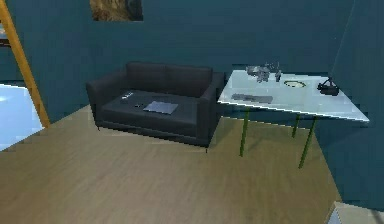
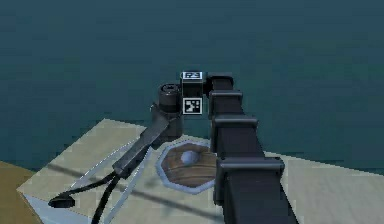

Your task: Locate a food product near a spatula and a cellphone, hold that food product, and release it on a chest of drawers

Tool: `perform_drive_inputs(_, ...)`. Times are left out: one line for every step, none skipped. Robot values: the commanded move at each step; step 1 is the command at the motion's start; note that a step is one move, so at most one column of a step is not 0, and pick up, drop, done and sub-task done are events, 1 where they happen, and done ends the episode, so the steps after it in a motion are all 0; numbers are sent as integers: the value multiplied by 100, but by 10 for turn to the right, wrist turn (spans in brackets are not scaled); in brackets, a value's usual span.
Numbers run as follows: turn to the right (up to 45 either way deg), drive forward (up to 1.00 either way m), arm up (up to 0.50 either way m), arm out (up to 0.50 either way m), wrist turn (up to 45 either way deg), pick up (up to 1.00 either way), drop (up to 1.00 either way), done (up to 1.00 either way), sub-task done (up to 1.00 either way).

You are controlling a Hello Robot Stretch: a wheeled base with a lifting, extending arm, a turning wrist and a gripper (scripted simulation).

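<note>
A dark arm (image 2: 240, 150) reaches out over a pale desk (image 2: 100, 140), with its jaws near a brown round dish (image 2: 178, 177) at mid-desk that bears a pale rounded lump (image 2: 186, 156), probably the food product. The state of the jaws cannot be told, nor whether they hold anything. A good grasp calls for a slow, straight approach to the lump, clear of the dish rim. Ahead, a dark sofa (image 1: 155, 100) and a second white desk (image 1: 300, 103) stand well out of the way.
</note>
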Motion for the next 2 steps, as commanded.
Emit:
perform_drive_inputs(0, 0, 0, 0, 450, 0, 0, 0, 0)
perform_drive_inputs(0, 0, 0, 0, 450, 0, 0, 0, 0)
